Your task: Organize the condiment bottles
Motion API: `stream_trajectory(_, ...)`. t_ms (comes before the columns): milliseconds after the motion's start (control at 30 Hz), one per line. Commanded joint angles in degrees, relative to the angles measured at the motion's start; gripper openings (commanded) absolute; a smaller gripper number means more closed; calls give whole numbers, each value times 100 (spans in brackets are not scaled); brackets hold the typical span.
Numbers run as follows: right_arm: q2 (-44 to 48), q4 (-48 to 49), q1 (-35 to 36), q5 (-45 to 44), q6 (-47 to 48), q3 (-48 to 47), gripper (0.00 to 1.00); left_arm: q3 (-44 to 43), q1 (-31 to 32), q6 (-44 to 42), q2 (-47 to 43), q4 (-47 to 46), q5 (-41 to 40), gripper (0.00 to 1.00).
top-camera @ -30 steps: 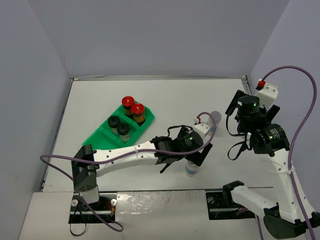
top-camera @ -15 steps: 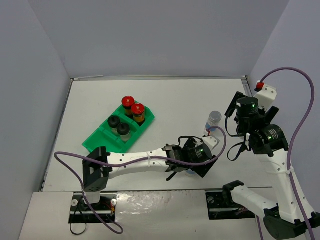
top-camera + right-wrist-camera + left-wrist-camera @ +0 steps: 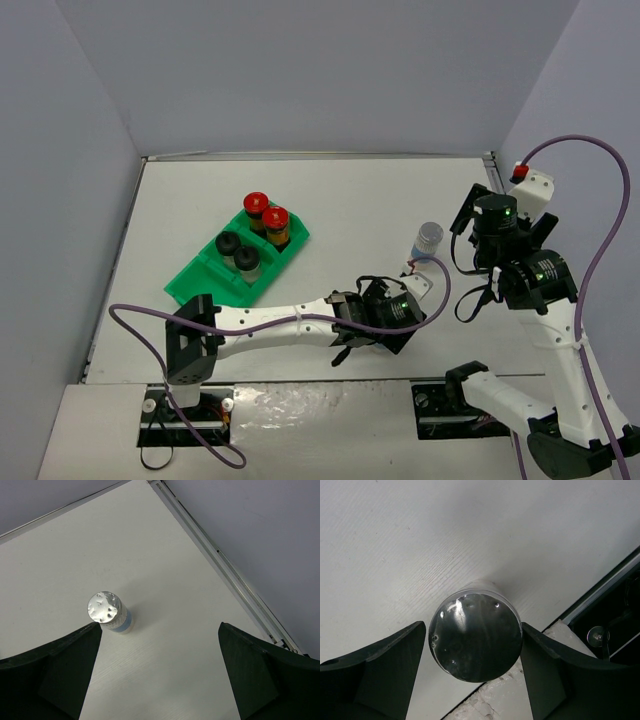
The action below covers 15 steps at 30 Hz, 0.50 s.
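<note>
Here, left gripper [image 3: 472, 626] flanking silver-capped jar [image 3: 476, 637], hold impossible to tell, jar hidden overhead, right gripper [image 3: 160, 627] wide

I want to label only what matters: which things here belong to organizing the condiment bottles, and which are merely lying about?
Belong: red-capped jars; black-capped jars; silver-capped jar on the right; silver-capped jar at the near edge.
Just there: green tray, holding four jars; table.
</note>
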<state>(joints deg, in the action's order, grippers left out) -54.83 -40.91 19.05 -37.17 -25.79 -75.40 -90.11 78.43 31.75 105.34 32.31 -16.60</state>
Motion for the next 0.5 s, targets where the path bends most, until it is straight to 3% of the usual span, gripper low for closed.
stream_trajectory(0, 66, 258, -40, -194, -66, 7, 100, -391, 40, 17, -70, 21, -188, 62)
stream_trajectory(67, 69, 252, -33, -199, -64, 27, 100, -420, 34, 24, -40, 56, -180, 44)
stream_trajectory(200, 69, 257, -33, -210, -58, 42, 100, -462, 40, 84, -55, 166, -245, 0)
stream_trajectory(467, 29, 267, -33, -204, -23, 6, 100, -421, 49, 251, -746, 692, -1012, 0)
